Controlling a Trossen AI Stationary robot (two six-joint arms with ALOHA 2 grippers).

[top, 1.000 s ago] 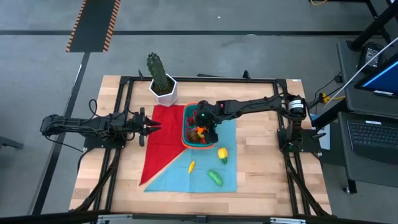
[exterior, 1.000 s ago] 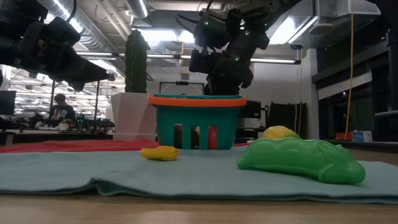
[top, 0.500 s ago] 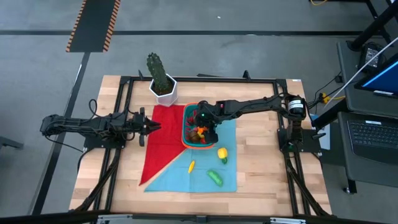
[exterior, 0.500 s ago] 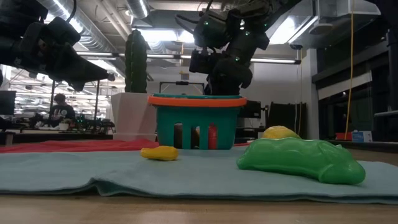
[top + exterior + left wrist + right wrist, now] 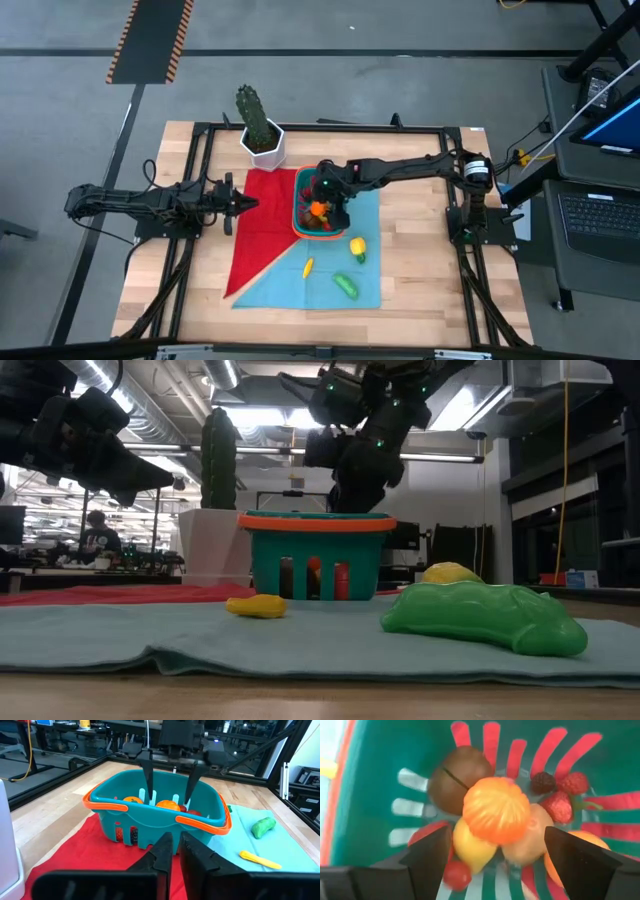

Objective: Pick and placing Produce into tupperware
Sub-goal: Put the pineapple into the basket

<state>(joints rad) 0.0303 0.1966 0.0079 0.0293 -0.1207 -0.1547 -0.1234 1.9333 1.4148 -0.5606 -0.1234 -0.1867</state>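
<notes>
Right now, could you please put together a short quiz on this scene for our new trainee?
1. True or false: the right gripper is open above the teal container.
2. Which produce pieces lie outside it on the blue cloth? A) yellow pepper, small yellow piece, green vegetable; B) only a strawberry; C) none.
3. Fill in: the left gripper waits over the ___ cloth.

Key: 1 true; 2 A; 3 red.

Produce (image 5: 495, 817) heaped inside tupperware (image 5: 380, 765)
</notes>
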